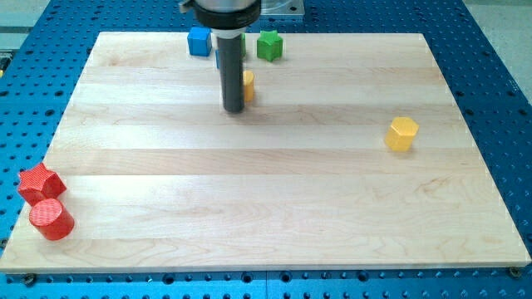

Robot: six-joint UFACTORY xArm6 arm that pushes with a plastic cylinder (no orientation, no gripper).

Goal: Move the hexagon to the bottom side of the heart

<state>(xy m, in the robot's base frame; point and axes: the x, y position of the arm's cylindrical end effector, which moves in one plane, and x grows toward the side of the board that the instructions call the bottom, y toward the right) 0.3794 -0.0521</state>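
The yellow hexagon (401,133) lies on the wooden board (266,208) at the view's right, about mid-height. My tip (233,110) rests on the board near the view's top centre, far to the left of the hexagon. A small yellow block (248,85) sits just right of and behind the rod, mostly hidden by it; its shape cannot be made out. The tip is right beside this block, slightly below it in the view.
A blue cube (199,40) and a green star-like block (269,45) lie at the view's top edge. A sliver of another blue block (219,56) shows behind the rod. A red star (40,183) and a red cylinder (51,219) touch at the bottom left.
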